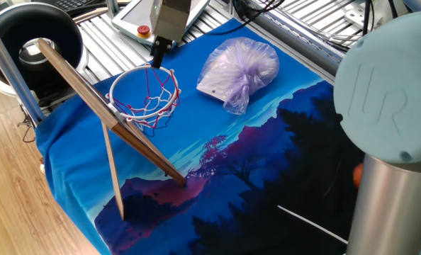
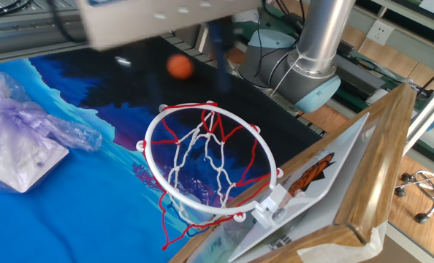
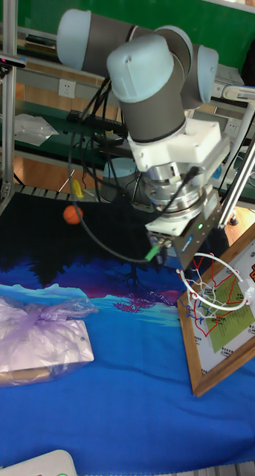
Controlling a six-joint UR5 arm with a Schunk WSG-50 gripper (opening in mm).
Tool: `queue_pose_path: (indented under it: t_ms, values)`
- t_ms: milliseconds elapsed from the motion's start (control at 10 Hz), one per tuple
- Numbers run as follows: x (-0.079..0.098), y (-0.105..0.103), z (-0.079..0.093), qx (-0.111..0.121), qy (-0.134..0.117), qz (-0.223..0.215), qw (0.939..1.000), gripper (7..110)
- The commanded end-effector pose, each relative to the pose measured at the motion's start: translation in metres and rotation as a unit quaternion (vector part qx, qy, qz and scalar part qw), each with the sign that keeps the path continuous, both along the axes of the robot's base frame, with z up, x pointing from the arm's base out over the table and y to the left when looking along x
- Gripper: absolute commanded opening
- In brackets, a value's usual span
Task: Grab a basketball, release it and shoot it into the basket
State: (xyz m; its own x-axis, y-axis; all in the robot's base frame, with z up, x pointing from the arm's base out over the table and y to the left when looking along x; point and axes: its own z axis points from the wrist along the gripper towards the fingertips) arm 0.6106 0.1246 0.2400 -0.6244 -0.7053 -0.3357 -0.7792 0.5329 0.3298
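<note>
Orange toy basketball (image 2: 179, 66) lies far from the gripper, not in the hoop.

You can see the small seamed ball in the upper middle of the other fixed view, beyond the white wire rim and string net of the wooden-backed basket (image 2: 206, 157); in the tall view it sits at left, well apart from the rim. The gripper (image 1: 156, 51) hangs just above the rim's far edge, carrying nothing; motion blur hides whether its fingers are parted, so you cannot tell. Judging by this, the ball has already been released. A pale purple plastic bag (image 1: 240, 71) rests aside on the blue printed cloth (image 1: 267, 149). "UR" reads on the arm's cap.
</note>
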Motion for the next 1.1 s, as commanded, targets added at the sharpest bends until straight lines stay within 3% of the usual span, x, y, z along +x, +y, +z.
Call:
queue_pose_path:
  t_ms: [0, 300, 500, 700, 1000]
  values:
    - [0.040, -0.059, 0.002, -0.053, -0.029, -0.060, 0.9964, 7]
    - [0.055, -0.080, -0.012, -0.034, -0.019, -0.098, 0.9945, 7]
    - [0.074, -0.101, -0.025, -0.061, -0.038, -0.136, 0.9882, 7]
    - [0.069, -0.095, -0.032, -0.051, 0.002, -0.199, 0.9788, 7]
    - [0.068, -0.098, -0.050, -0.063, -0.003, -0.219, 0.9736, 7]
